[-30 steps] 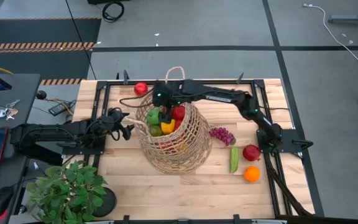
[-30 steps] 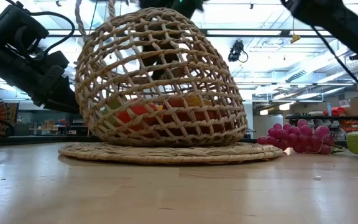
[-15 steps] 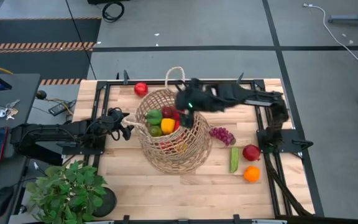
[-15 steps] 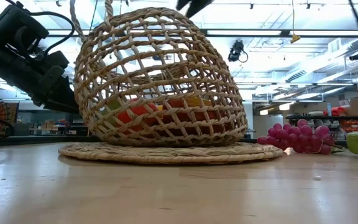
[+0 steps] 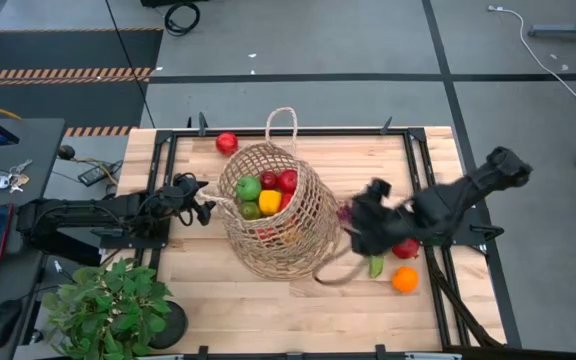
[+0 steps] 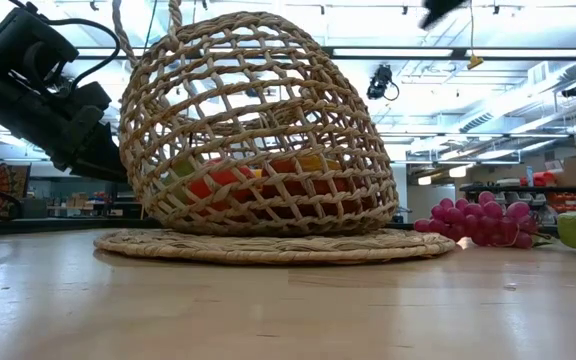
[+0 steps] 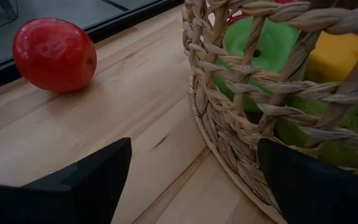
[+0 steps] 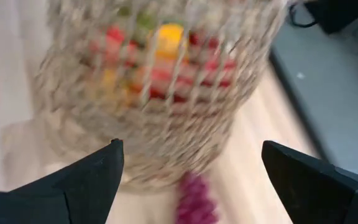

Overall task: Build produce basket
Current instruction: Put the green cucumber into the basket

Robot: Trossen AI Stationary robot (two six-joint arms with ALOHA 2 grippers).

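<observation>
The tan wicker basket (image 5: 276, 222) stands on its flat woven base (image 6: 268, 244) in the middle of the table. It holds green, yellow and red produce (image 5: 266, 190). My left gripper (image 5: 208, 207) is open at the basket's left side, low at its wall (image 7: 229, 124). My right gripper (image 5: 358, 228) is open and empty, in the air right of the basket, above the purple grapes (image 5: 346, 212). The right wrist view shows the basket (image 8: 160, 81) and the grapes (image 8: 194, 198) ahead of the open fingers. My left gripper stands with one finger by the basket's lower wall (image 7: 229, 155) and the other over bare table, level from the table's left. One finger (image 7: 316, 180) shows against the weave, but I cannot tell whether it touches.
A red tomato (image 5: 227, 143) lies at the far edge, left of the basket. A green piece (image 5: 376, 266), a red apple (image 5: 406, 248) and an orange (image 5: 405, 280) lie right of the basket. A potted plant (image 5: 108, 305) stands at the near left corner.
My right gripper has risen out of the basket's mouth and swung fast toward the table's right and near edge, ending above the grapes. The basket and my left gripper have kept still.
</observation>
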